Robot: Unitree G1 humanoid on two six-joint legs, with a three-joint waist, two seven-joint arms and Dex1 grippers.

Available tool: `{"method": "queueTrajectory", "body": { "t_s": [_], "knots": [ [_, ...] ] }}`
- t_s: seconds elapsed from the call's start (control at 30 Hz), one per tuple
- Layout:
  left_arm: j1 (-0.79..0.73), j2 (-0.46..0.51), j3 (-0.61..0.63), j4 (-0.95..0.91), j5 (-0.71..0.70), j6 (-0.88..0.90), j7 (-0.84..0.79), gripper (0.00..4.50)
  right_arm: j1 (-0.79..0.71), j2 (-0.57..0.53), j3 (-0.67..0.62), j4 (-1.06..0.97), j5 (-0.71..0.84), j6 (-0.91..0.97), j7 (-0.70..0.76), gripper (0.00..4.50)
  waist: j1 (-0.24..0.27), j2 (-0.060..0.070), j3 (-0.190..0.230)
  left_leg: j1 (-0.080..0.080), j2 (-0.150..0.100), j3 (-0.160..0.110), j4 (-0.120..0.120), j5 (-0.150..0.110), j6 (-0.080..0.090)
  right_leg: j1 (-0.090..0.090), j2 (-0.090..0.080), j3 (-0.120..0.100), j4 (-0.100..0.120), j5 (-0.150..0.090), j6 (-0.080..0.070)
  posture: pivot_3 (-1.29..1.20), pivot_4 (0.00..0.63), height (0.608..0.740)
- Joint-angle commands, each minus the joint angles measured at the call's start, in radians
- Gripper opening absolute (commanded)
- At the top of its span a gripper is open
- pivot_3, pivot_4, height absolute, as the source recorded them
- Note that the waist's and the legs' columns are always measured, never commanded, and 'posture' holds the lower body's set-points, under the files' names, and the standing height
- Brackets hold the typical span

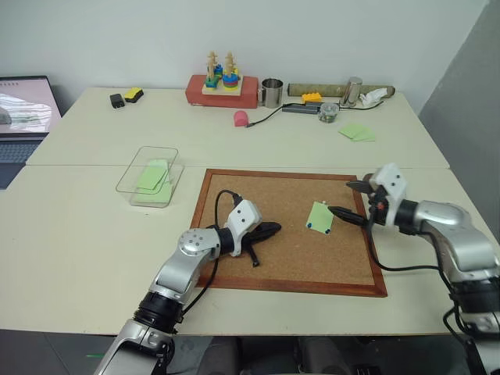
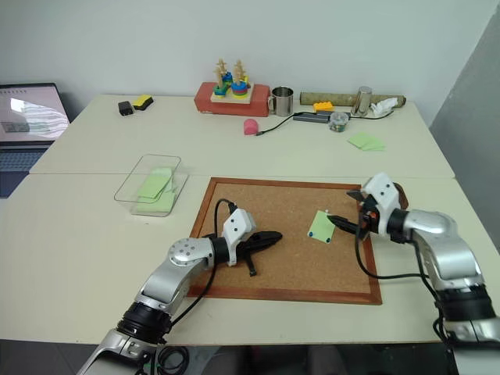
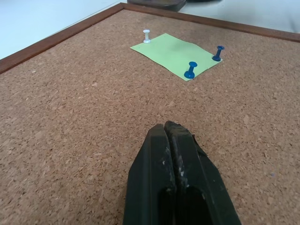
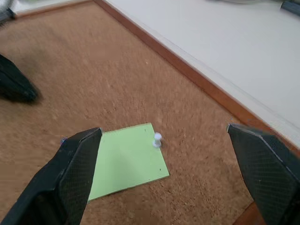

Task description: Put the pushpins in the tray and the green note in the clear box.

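**Note still pinned at three corners**

Thin light green square note lying flat on cork, fixed by white pushpin and two blue. Right gripper at note's 3 o'clock, fingers spread wide for pin-pulling. Left gripper at 9 o'clock, fingers pressed together, empty.

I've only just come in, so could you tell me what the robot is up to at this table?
The robot is working over the corkboard, where the green note is still pinned by two blue pushpins and a white one. Its right gripper is open and poised over the note's white-pinned corner. The left gripper is shut and empty, resting low over the cork short of the note. The clear box, already holding green notes, sits on the table left of the board.
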Motion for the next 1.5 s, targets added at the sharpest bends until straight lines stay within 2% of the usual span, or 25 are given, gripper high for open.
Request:
{"method": "queueTrajectory", "body": {
  "t_s": [0.03,0.63,0.73,1.37,1.5],
  "knots": [
    [0.021,0.003,0.004,-0.008,0.018,0.01,0.015,0.03,-0.059,0.016,0.022,0.083,-0.031,-0.042,0.032,4.5,-0.001,0.0,0.0,0.0,0.0,0.0,0.0,0.0,0.0,0.0,0.0,0.0,0.0,0.0,0.0,0.0,0.15,0.74],
    [0.05,0.013,0.008,-0.055,0.027,0.037,0.047,0.03,-0.139,0.096,0.02,0.309,-0.065,-0.196,0.085,4.5,-0.003,0.0,0.0,0.0,0.0,0.0,0.0,0.0,0.0,0.0,0.0,0.0,0.0,0.0,0.0,0.0,0.15,0.74],
    [0.052,0.014,0.008,-0.06,0.029,0.041,0.052,0.0,-0.142,0.101,0.021,0.326,-0.072,-0.211,0.088,4.0,-0.003,0.0,0.0,0.001,0.0,0.0,0.0,0.0,0.0,0.0,0.0,0.0,0.001,0.0,0.0,0.0,0.15,0.74],
    [0.048,0.012,0.008,-0.058,0.037,0.035,0.065,0.0,-0.136,0.107,0.017,0.307,-0.083,-0.239,0.116,0.11,-0.004,0.0,0.0,0.001,0.0,0.0,0.0,0.0,0.0,0.0,0.0,0.0,0.001,0.0,0.0,0.0,0.15,0.74],
    [0.044,0.009,0.007,-0.059,0.036,0.036,0.068,0.0,-0.134,0.106,0.016,0.298,-0.083,-0.24,0.124,0.03,-0.004,0.0,0.0,0.001,0.0,0.0,0.0,0.0,0.0,0.0,0.0,0.0,0.001,0.0,0.0,0.0,0.15,0.74]
  ]
}}
